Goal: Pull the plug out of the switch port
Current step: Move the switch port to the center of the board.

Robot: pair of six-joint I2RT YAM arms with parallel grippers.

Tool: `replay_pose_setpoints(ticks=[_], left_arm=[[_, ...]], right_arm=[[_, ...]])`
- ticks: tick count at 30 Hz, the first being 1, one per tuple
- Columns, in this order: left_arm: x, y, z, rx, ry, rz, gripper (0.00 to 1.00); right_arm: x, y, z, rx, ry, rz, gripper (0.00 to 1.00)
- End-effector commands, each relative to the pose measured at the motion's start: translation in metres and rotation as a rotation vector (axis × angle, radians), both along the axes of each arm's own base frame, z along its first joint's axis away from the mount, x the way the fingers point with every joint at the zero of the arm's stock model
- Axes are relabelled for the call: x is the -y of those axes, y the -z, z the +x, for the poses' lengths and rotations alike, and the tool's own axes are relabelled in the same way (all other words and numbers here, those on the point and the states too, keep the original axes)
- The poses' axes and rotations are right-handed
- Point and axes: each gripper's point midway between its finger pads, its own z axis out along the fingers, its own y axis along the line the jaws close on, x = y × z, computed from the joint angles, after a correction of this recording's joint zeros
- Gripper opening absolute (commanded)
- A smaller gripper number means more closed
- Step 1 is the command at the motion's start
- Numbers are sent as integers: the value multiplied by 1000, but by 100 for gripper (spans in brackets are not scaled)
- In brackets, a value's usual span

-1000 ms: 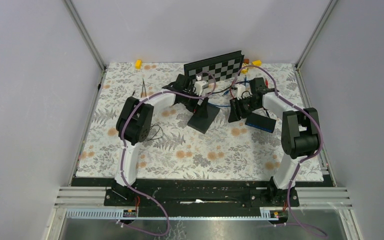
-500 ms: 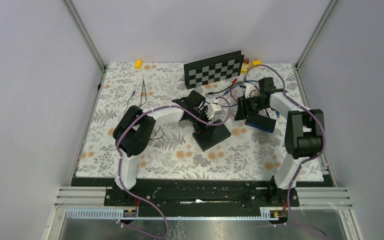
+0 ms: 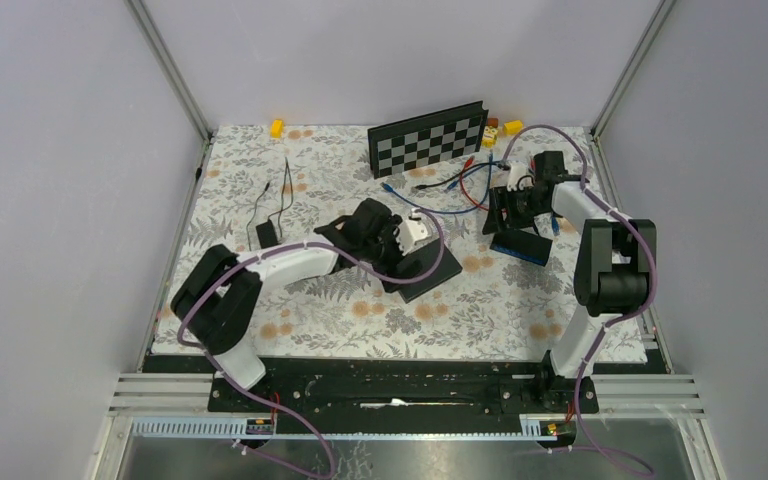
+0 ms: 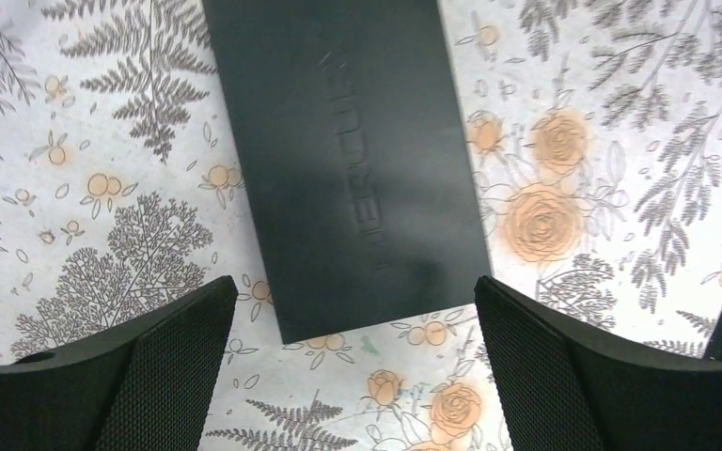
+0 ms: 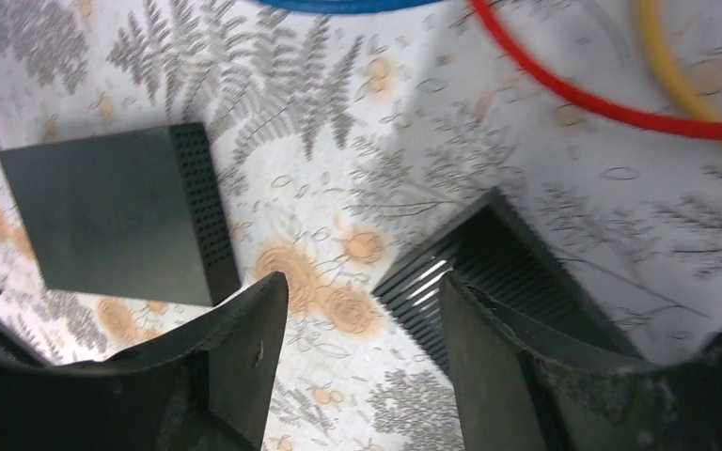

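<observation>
The switch [image 4: 348, 160] is a flat black box with embossed lettering, lying on the floral mat [image 3: 360, 300]; in the top view the switch [image 3: 428, 268] sits mid-table. My left gripper [image 4: 353, 366] hovers over its near end, open, with that end between the fingers; from above, the left gripper [image 3: 407, 250] overlaps the box. A bundle of blue, red and yellow cables [image 3: 450, 185] lies behind, apart from the switch. The plug is too small to make out. My right gripper [image 5: 362, 348] is open and empty above the mat, and in the top view this right gripper [image 3: 510, 208] is at the right.
A dark box with a blue side [image 3: 520, 246] lies under the right arm; its vented edge [image 5: 489, 272] is beside my right finger. A checkered board [image 3: 428, 138] leans at the back. Small yellow blocks [image 3: 277, 127] sit along the rear edge. A thin black lead [image 3: 282, 190] lies left.
The left arm brought the switch toward the near side, laid it flat and opened off it. The right gripper drew back to the right and opened wider. The cables now lie apart from the switch.
</observation>
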Motion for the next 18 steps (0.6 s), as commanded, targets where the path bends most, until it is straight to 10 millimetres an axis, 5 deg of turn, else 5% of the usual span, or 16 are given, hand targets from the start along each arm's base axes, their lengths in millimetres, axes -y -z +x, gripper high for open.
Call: replay_pose_setpoints(ticks=[1, 10, 18], left_arm=[[12, -29, -4, 149, 20, -41, 99], [17, -14, -35, 184, 81, 17, 99], [21, 10, -45, 245, 83, 121, 99]], right_arm=[[26, -13, 31, 52, 85, -90, 68], [45, -5, 50, 28, 107, -126, 71], [41, 18, 41, -64, 79, -78, 72]])
